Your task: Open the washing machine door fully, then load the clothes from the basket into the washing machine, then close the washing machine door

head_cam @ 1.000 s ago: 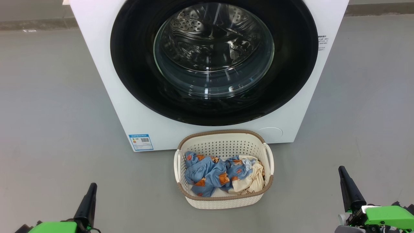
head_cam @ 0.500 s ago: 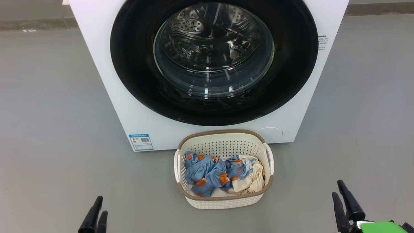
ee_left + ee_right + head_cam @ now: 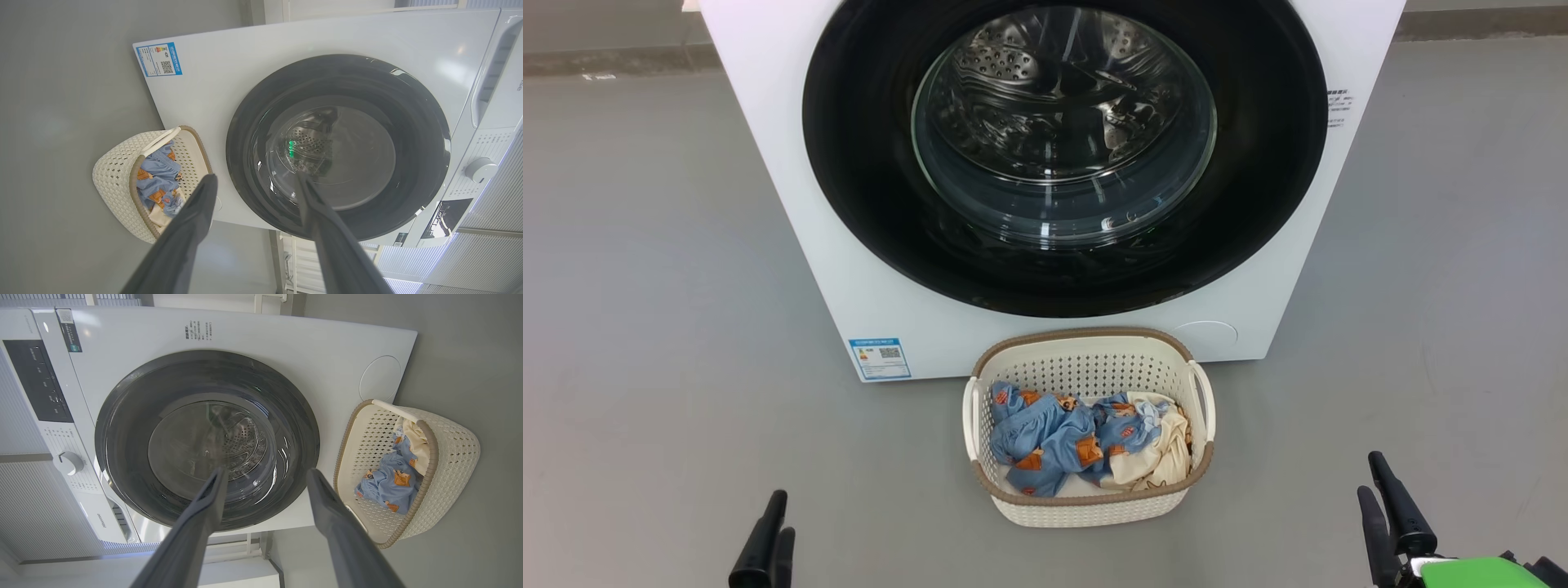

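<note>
The washing machine door [image 3: 1063, 147] lies shut, flat against the front of the washing machine [image 3: 931, 335]. Its glossy black ring spans almost the whole width of the machine. Through the domed glass in its middle the perforated steel drum [image 3: 1013, 61] shows.

The white machine stands on a grey floor [image 3: 645, 327]. It has a blue label sticker [image 3: 879, 359] low on its left and a round cap [image 3: 1205, 333] low on its right. In the left wrist view a white dial [image 3: 481, 169] sits on the panel above the door.

The basket [image 3: 1086, 510] stands on the floor just on the near side of the machine, below the door's lower edge. The clothes [image 3: 1062, 445] lie inside it in a crumpled heap, blue fabric with orange patches on the left and cream cloth on the right.

The left gripper [image 3: 783, 512] rises from the near edge, well to the left of the basket. Its wrist view shows its two dark fingers [image 3: 196, 212] spread apart with nothing between them.

The right gripper [image 3: 1369, 471] stands near the right edge, well apart from the basket, beside a green part [image 3: 1478, 572] of its arm. Its fingers [image 3: 204, 510] are likewise spread and hold nothing.
</note>
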{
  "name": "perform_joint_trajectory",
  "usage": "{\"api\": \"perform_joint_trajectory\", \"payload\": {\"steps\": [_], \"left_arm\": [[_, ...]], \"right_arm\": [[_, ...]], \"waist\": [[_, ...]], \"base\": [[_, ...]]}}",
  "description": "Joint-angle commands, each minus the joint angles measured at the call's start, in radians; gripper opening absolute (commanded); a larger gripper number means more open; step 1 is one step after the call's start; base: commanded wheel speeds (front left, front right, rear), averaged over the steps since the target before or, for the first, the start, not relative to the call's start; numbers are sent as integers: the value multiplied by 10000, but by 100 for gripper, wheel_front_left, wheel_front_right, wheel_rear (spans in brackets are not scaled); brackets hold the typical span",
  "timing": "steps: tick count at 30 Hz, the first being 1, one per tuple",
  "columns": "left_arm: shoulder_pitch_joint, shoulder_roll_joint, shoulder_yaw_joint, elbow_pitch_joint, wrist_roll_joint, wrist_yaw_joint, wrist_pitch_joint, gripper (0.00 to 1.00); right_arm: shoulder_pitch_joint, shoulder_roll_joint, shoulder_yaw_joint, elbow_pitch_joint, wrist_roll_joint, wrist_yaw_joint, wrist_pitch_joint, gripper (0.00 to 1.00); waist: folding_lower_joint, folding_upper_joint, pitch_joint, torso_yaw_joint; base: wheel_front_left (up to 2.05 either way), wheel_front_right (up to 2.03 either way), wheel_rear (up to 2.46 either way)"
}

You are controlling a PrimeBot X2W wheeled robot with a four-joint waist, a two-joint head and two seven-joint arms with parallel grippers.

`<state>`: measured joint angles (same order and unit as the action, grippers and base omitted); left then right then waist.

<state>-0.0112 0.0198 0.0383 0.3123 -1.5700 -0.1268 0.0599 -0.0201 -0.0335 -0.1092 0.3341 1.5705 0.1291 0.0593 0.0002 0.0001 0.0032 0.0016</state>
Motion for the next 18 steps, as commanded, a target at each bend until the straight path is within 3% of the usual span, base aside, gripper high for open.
{"api": "perform_joint_trajectory", "payload": {"steps": [1, 18], "left_arm": [[-322, 228, 12, -336, 225, -11, -100, 100], [-333, 373, -305, -673, 1986, -15, -572, 100]], "right_arm": [[-263, -143, 106, -261, -196, 2, -115, 100], [-341, -388, 487, -311, -1716, 4, -584, 100]], "waist": [[-1, -1, 1, 5], [-2, -1, -3, 34]], "base": [[0, 0, 0], [0, 0, 0]]}}
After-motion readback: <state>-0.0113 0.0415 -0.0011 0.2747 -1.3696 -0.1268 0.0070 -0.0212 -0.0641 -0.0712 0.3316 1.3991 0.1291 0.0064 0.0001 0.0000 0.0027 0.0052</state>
